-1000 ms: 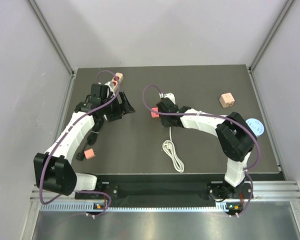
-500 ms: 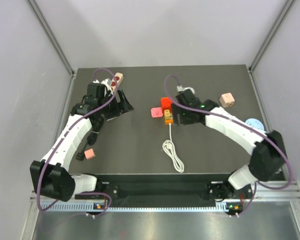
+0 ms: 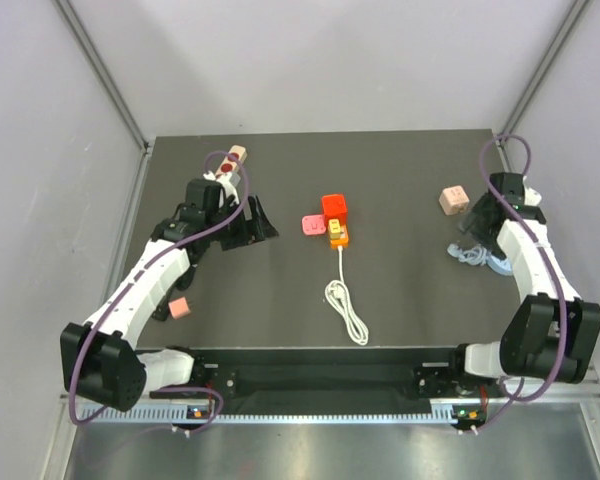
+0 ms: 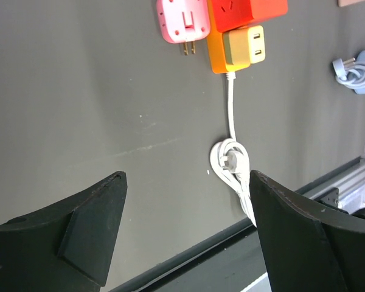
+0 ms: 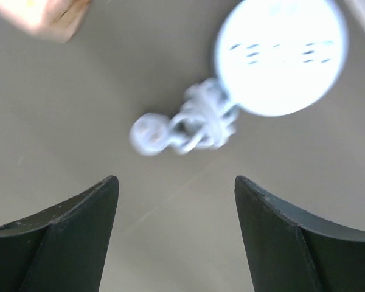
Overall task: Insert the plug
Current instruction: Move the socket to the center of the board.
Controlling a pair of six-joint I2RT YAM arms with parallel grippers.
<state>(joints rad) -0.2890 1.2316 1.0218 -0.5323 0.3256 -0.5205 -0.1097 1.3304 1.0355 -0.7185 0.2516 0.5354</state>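
The dark surface (image 3: 420,300) is closed in by pale walls at the left, right and back, and a metal rail runs along its near edge. The widest bare stretches are seen in the near half on either side of the coiled white cord (image 3: 348,305) and along the far edge behind the middle group.

The red plug (image 3: 334,206) is found at the middle of the surface, seated on the far end of the orange power strip (image 3: 337,234), with a yellow plug (image 4: 244,45) touching it on the near side. A pink adapter (image 3: 312,224) lies just beside the strip on the left.

A beige strip (image 3: 236,157) lies at the far-left edge, and a small pink block (image 3: 179,306) lies near the left edge beside the left arm. A peach cube (image 3: 454,200) sits toward the right. A round pale-blue unit (image 5: 280,52) with its bundled cable (image 5: 188,125) lies close to the right edge.

The left arm is stretched forward along the left side, bent inward. The left claw (image 3: 255,222) is pointed toward the middle group, well apart from it, spread wide with nothing held. The right arm is drawn up along the right edge. The right claw (image 5: 176,182) is held above the bundled cable, its fingers parted and empty.
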